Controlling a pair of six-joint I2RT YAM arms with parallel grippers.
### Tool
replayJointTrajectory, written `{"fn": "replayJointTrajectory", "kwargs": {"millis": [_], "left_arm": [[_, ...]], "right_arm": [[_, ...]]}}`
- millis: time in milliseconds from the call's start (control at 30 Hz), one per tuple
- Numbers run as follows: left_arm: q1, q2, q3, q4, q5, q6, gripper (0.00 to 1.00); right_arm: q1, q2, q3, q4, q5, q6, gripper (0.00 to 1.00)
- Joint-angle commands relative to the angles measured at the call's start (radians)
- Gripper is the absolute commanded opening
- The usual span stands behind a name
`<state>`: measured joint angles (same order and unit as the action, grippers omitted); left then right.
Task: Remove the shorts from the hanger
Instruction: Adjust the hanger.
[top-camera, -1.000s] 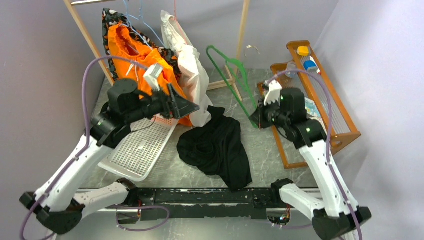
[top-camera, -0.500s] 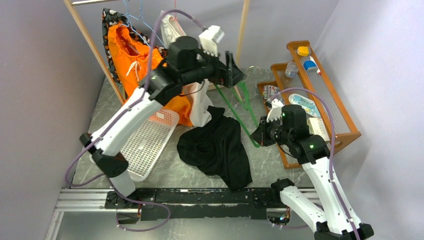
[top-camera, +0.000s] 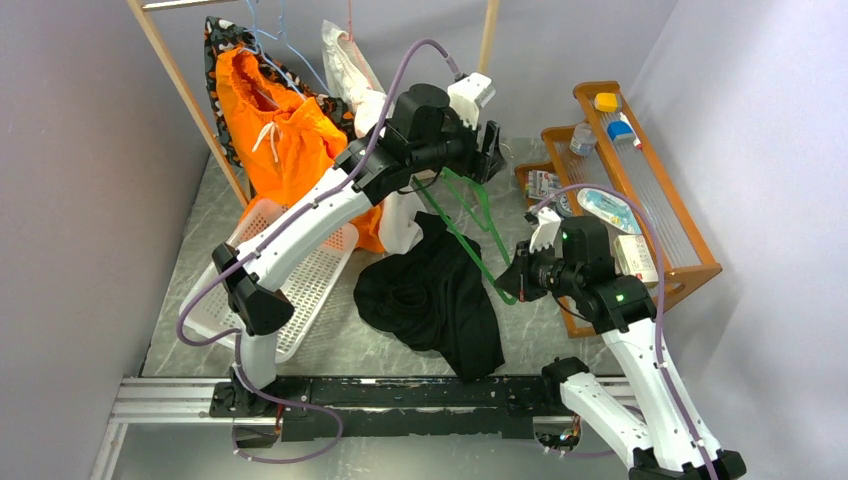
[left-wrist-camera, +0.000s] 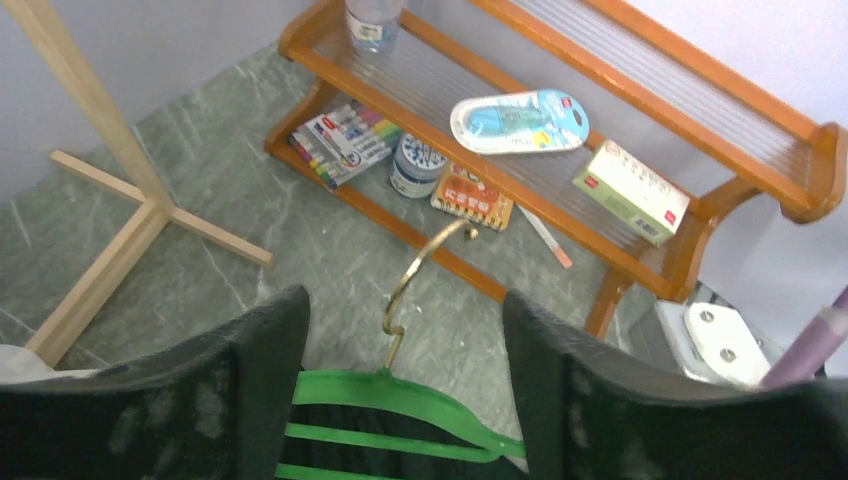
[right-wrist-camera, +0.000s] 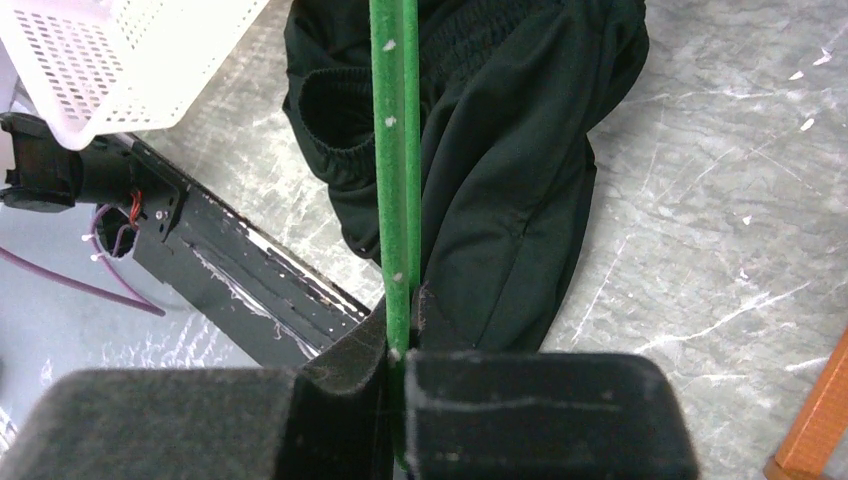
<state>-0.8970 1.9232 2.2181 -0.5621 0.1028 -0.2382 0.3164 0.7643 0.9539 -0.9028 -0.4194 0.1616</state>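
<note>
The bright orange shorts (top-camera: 285, 140) with a white drawstring hang from a thin blue hanger (top-camera: 268, 38) on the wooden rack at the back left. Both grippers are away from them. My left gripper (top-camera: 490, 150) (left-wrist-camera: 405, 310) is open and straddles the top of a bare green hanger (top-camera: 470, 225) (left-wrist-camera: 400, 395), just below its brass hook (left-wrist-camera: 420, 270), without touching it. My right gripper (top-camera: 515, 283) (right-wrist-camera: 400, 360) is shut on the green hanger's (right-wrist-camera: 395, 150) lower end, holding it slanted above the table.
A black garment (top-camera: 430, 290) (right-wrist-camera: 500, 150) lies crumpled mid-table. A white garment (top-camera: 385, 130) hangs beside the shorts. A white basket (top-camera: 290, 290) lies tilted at the left. A wooden shelf (top-camera: 650, 190) (left-wrist-camera: 600, 130) with small items stands on the right, beside the rack's foot (left-wrist-camera: 130, 215).
My left arm swung from the orange shorts across to the green hanger's top, its jaws narrowing a little. My right gripper drew the hanger's lower end toward the front.
</note>
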Motion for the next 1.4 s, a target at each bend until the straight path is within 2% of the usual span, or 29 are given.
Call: {"fn": "replayJointTrajectory", "kwargs": {"millis": [0, 67, 100, 300, 500, 600, 667, 833, 1000, 1133, 1267, 1367], "left_arm": [[-0.004, -0.013, 0.008, 0.081, -0.085, 0.041, 0.67], [-0.003, 0.001, 0.033, 0.067, -0.108, 0.047, 0.56], [-0.003, 0.007, 0.043, 0.06, -0.113, 0.051, 0.53], [-0.004, 0.037, 0.072, 0.063, -0.056, 0.076, 0.53], [-0.004, 0.083, 0.118, 0.027, -0.026, 0.09, 0.38], [-0.003, 0.092, 0.125, 0.016, -0.006, 0.101, 0.23], [-0.004, 0.087, 0.122, 0.012, -0.052, 0.077, 0.08], [-0.003, 0.044, 0.055, 0.053, -0.202, -0.014, 0.07], [-0.005, 0.077, 0.12, -0.005, -0.334, -0.173, 0.07], [-0.016, 0.069, 0.106, -0.006, -0.469, -0.292, 0.07], [-0.023, 0.05, 0.078, 0.044, -0.55, -0.36, 0.07], [-0.025, 0.074, 0.126, 0.03, -0.608, -0.402, 0.07]], "right_arm": [[0.004, -0.021, -0.008, 0.032, -0.017, -0.006, 0.0], [0.006, -0.023, -0.012, 0.034, -0.009, -0.005, 0.0], [0.005, -0.023, -0.013, 0.034, -0.005, -0.005, 0.0], [0.005, -0.02, -0.016, 0.035, -0.005, -0.007, 0.0], [0.006, -0.038, -0.019, 0.034, -0.003, -0.003, 0.0], [0.006, -0.038, -0.018, 0.033, 0.005, -0.001, 0.0], [0.006, -0.039, -0.016, 0.032, 0.017, 0.002, 0.0], [0.006, -0.043, -0.009, 0.028, 0.042, 0.004, 0.0], [0.006, -0.046, 0.0, 0.02, 0.089, 0.02, 0.0], [0.006, -0.057, 0.013, 0.026, 0.151, 0.042, 0.0], [0.006, -0.096, -0.001, 0.078, 0.085, 0.023, 0.0], [0.006, -0.109, -0.008, 0.083, 0.006, -0.009, 0.06]]}}
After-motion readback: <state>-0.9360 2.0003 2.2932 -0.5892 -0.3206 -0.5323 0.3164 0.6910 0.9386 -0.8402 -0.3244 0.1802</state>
